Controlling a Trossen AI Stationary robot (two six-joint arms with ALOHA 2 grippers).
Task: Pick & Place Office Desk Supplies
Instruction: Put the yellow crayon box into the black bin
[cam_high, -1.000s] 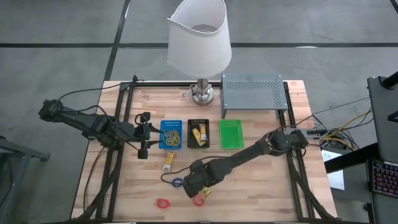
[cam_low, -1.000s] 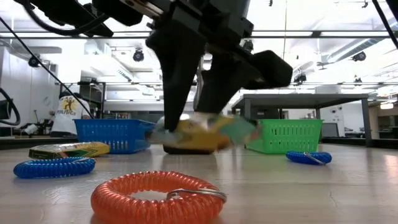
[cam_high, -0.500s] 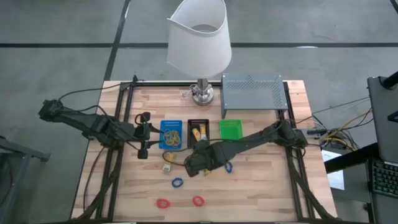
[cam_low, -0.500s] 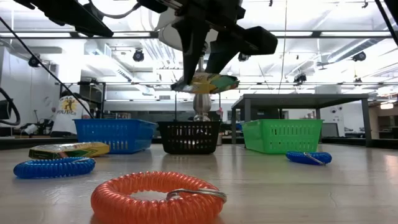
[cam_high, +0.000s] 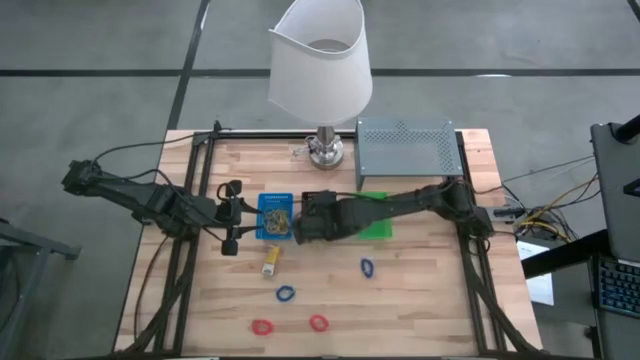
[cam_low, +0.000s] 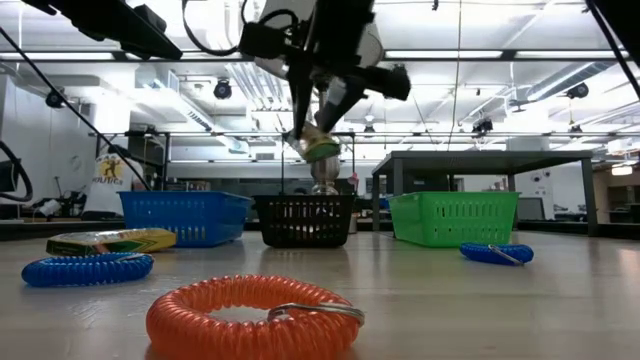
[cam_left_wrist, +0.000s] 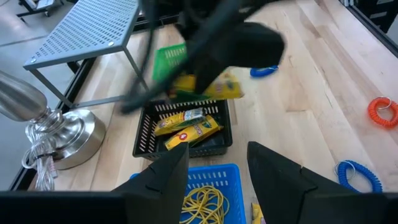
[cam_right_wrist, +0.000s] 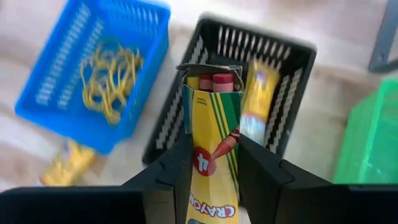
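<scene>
Yellow crayon pack (cam_right_wrist: 210, 158) hanging over the black tray (cam_high: 318, 196), pinched in the right tool (cam_right_wrist: 210, 163).
Two more packs already lie in that tray, another sits on the desk (cam_high: 420, 300) at about 7 o'clock from it. Left tool (cam_high: 232, 215) waits at 9 o'clock of the blue tray (cam_high: 275, 199), fingers apart, holding nothing. Blue and red rings lie loose on the wood.

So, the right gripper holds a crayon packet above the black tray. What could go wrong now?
The crayon packet has an open top flap, so crayons might slip out when dropped. The right gripper hangs high over the black tray, so the packet could bounce or land across the packets already inside.
</scene>
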